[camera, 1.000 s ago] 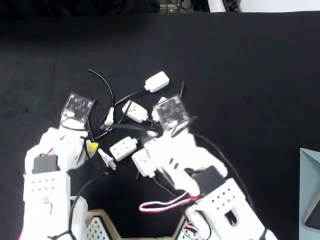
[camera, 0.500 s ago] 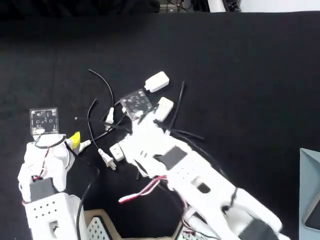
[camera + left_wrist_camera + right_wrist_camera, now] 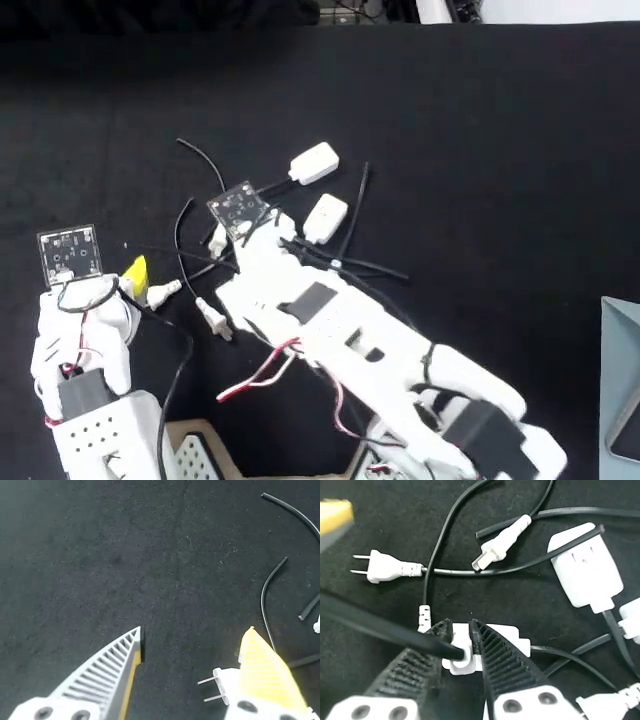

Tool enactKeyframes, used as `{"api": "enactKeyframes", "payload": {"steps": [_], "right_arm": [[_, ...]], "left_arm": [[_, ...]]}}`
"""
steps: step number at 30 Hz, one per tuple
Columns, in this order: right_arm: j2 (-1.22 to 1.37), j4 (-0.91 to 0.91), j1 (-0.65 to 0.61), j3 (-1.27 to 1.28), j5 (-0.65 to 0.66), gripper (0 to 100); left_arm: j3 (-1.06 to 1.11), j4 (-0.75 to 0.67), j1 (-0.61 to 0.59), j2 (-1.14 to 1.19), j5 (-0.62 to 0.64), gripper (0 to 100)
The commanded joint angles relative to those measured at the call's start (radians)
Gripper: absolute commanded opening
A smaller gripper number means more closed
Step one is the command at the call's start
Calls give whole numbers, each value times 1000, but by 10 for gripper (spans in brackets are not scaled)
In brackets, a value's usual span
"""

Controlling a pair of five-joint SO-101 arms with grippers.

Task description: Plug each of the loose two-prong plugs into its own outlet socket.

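Left tool wide open beside a plug, right tool pinched on a plug at a socket.

Nearest me, the left tool (image 3: 195,630) has its jaws spread far apart over bare desk (image 3: 480,150). A white plug (image 3: 225,687) lies right against its yellow finger (image 3: 267,675), prongs poking into the gap, and I can't tell whether they actually touch. The right tool (image 3: 459,625) is nearly closed, clamped on a white plug held against a small white socket (image 3: 495,635) lying on the desk. A black cable (image 3: 380,625) crosses one of its fingers and hides part of the grip, and from above the arm covers that socket. Past it lie another plug (image 3: 502,542) and a bigger socket (image 3: 585,572), and farthest off an end socket (image 3: 314,162).
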Motion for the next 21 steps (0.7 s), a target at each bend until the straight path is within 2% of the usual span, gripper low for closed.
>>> {"api": "enactKeyframes", "payload": {"steps": [1,5,16,21], "right_arm": [[27,-21,-20,-65,-8,11],[45,-72,-28,-61,-8,11],[47,-72,-26,-12,0,11],[47,-72,-6,15,52,11]], "left_arm": [[-5,-6,-10,-9,9,310],[-5,-6,-12,-9,9,310],[-4,-6,-12,-9,9,310],[-2,-6,-12,-9,9,310]]}}
